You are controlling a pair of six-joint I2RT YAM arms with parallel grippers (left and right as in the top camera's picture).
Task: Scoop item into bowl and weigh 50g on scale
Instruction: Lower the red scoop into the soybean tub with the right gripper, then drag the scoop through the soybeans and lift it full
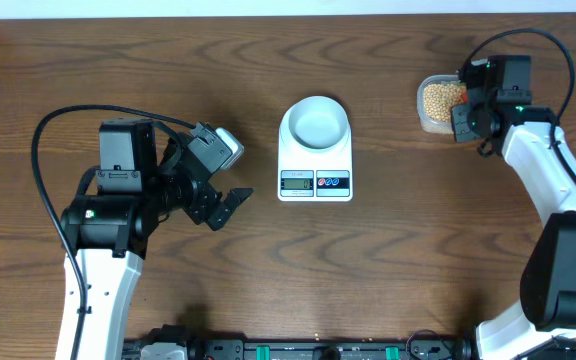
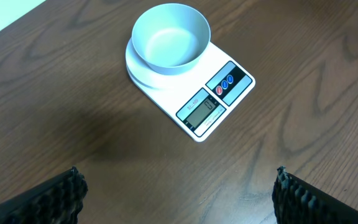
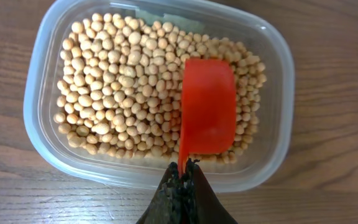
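Overhead: fixed high above, facing straight down, far enough to hold the whole desk (image 1: 388, 270). Left wrist: set behind the wide-open left jaws, tilted down and forward, at middle range; scale (image 2: 188, 87) and bowl (image 2: 170, 37) well ahead of the jaws, both shared with overhead. Right wrist: very near, facing steeply down past the closed right jaws and the red scoop (image 3: 207, 106) pinched there, into the tub (image 3: 42, 124) of beans (image 3: 117, 87); tub shared with overhead, small there.

Table (image 1: 168, 60): brown wood grain, as I see it.
Scale (image 2: 173, 102): flat on it, ahead of my left fingers (image 2: 55, 199).
Tub (image 3: 39, 134): on it, under my right fingers (image 3: 182, 193).
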